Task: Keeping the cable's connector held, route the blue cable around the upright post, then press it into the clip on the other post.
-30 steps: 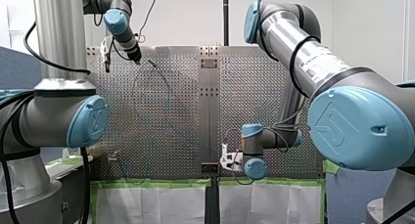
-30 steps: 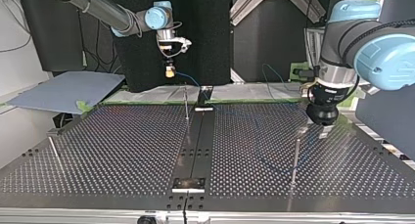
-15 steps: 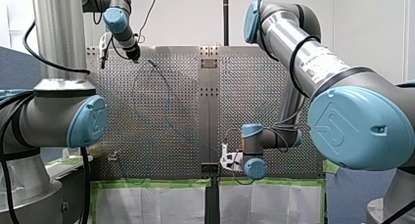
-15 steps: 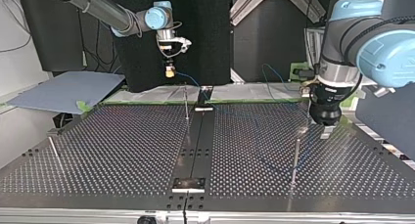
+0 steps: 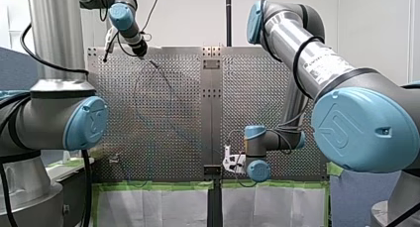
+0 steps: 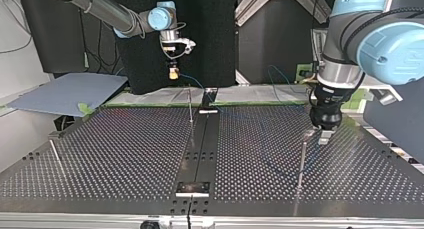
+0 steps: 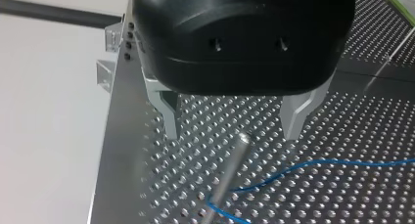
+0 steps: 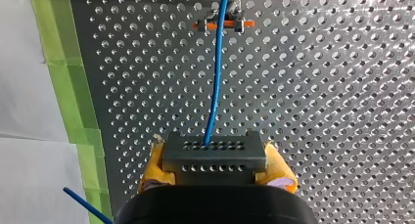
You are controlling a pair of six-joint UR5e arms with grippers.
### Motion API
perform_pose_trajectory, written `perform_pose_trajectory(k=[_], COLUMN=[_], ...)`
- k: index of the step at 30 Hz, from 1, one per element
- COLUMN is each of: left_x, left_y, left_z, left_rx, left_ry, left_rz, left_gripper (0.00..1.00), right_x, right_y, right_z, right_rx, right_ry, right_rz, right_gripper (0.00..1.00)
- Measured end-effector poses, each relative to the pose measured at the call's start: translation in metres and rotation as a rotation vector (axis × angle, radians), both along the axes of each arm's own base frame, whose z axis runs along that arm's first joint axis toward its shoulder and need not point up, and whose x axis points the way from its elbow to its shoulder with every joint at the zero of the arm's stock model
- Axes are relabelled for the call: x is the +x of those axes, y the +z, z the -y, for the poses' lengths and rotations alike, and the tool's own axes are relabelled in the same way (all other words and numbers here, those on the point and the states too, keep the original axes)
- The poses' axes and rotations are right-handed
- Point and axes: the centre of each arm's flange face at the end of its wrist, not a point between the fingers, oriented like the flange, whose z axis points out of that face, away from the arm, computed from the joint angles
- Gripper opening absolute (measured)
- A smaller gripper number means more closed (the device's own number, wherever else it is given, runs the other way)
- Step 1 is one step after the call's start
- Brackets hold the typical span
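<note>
My right gripper (image 8: 215, 171) has its yellow pads shut on a dark grey connector block (image 8: 214, 150). The blue cable (image 8: 216, 77) runs ahead from it over an orange-lined clip (image 8: 222, 24). In the top view my right gripper (image 6: 173, 74) hangs above the table's far edge, behind the thin middle post (image 6: 190, 106). My left gripper (image 7: 232, 131) is open, its metal fingers (image 7: 169, 114) standing on either side of an upright post's top (image 7: 242, 138) without touching it. The cable (image 7: 313, 165) loops around this post lower down. In the top view my left gripper (image 6: 317, 135) hovers by that post (image 6: 302, 161).
The perforated table (image 6: 125, 154) has a dark centre rail (image 6: 200, 149). A third post (image 6: 55, 156) stands at the top view's left. Green tape (image 8: 63, 77) and white paper line the table's edge beside my right gripper. A blue-grey sheet (image 6: 65, 94) lies off the table.
My left gripper has shifted slightly to the left in the top view and tilted, staying open over the post. My right gripper has kept still with the connector.
</note>
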Motion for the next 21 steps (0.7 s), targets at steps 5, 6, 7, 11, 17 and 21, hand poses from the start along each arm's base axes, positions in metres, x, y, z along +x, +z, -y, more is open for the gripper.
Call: perform_pose_trajectory(k=[5,6,7,11,17,21], left_x=[0.011,0.014,0.016,0.027,0.044,0.055], left_y=[0.006,0.007,0.007,0.009,0.013,0.011], left_z=[0.017,0.021,0.025,0.039,0.064,0.085], left_rx=[0.057,0.07,0.08,0.119,0.175,0.211], left_ry=[-0.012,-0.014,-0.016,-0.022,-0.028,-0.032], left_rz=[0.018,0.02,0.021,0.037,0.079,0.098], left_gripper=[0.99,0.99,0.99,0.99,0.99,0.99], right_x=[0.0,0.0,0.0,0.001,0.001,0.001], right_y=[0.0,0.0,0.0,0.0,0.001,0.001], right_z=[0.0,0.0,0.0,0.0,0.0,0.0], right_rx=[-0.001,-0.002,-0.002,-0.003,-0.004,-0.004], right_ry=[0.0,0.0,0.0,0.004,0.009,0.01], right_rz=[0.001,0.001,0.001,0.003,0.002,0.003], right_gripper=[0.0,0.0,0.0,0.0,0.0,0.0])
